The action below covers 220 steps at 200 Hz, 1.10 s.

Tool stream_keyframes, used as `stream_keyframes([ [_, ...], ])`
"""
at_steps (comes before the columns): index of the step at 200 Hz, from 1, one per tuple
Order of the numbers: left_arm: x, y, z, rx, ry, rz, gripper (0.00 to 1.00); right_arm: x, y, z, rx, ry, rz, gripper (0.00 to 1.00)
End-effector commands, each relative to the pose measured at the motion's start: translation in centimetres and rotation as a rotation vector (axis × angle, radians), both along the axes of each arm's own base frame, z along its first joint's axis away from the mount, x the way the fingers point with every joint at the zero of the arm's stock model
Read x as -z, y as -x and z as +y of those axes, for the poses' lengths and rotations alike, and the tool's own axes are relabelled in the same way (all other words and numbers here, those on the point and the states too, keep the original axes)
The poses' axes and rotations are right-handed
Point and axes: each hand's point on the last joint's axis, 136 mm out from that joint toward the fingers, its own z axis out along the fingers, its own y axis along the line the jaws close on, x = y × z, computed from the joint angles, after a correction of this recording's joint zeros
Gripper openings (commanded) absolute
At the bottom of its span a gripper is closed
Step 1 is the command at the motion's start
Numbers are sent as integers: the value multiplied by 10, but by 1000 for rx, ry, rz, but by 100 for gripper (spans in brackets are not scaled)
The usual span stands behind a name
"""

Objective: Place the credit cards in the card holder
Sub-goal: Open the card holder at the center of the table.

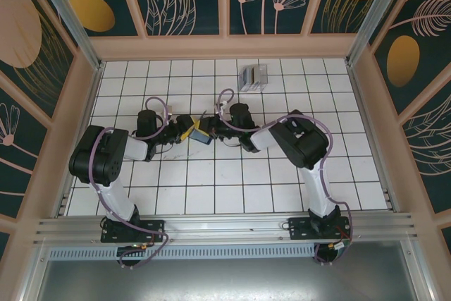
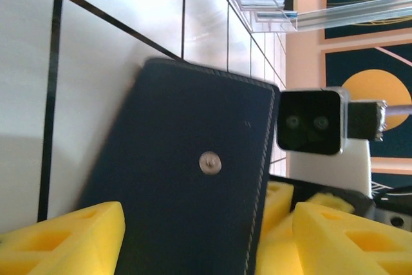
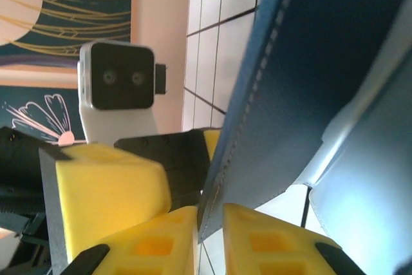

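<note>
Only right pincer grips card holder (image 1: pixel 200 134): left pincer (image 1: pixel 184 132) wide across it, right pincer (image 1: pixel 211 134) narrow on flap edge; credit cards (image 1: pixel 252 76) well beyond.

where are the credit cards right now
In the top view the credit cards stand in a clear plastic rack on the white tiled table near the back wall, right of centre, well beyond both grippers.
</note>
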Motion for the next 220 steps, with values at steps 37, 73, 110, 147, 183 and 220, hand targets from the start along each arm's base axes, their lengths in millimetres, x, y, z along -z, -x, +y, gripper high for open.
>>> stream_keyframes([
  [37, 7, 16, -11, 87, 37, 17, 68, 4, -40, -5, 105, -36, 64, 15],
  [73, 25, 13, -6, 89, -50, 40, 68, 8, -45, 1, 92, -35, 84, 17],
  [110, 25, 9, -1, 73, -121, 22, 69, 5, -49, 7, 77, -44, 80, 22],
  [147, 6, -9, 21, 39, -391, -125, 72, 3, -55, 10, 71, -32, 67, 29],
  [183, -45, -24, 48, -114, -640, -433, 80, 8, -63, 12, 58, -14, 78, 30],
  [220, -54, -17, 19, 23, -827, -701, 81, 2, -73, 14, 45, -7, 66, 34],
])
